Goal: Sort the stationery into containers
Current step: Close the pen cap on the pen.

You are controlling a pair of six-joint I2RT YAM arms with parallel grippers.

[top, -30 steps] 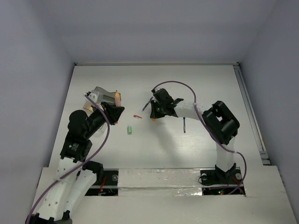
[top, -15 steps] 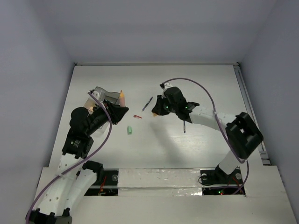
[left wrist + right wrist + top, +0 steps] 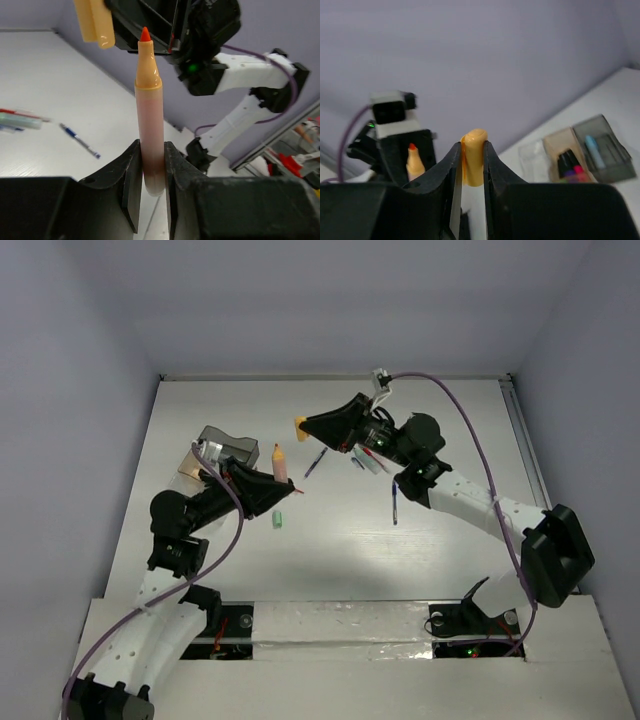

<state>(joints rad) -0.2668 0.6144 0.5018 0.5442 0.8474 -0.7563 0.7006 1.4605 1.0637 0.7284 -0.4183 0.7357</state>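
Peach tapered highlighter (image 3: 149, 125) stands near rounded glossy cap (image 3: 473, 152).

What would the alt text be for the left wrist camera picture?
Two black fingers pinch an uncapped peach highlighter upright, its orange tip pointing up. Beside the tip, the other robot arm holds a matching peach cap; a blue pen lies on the white table behind.
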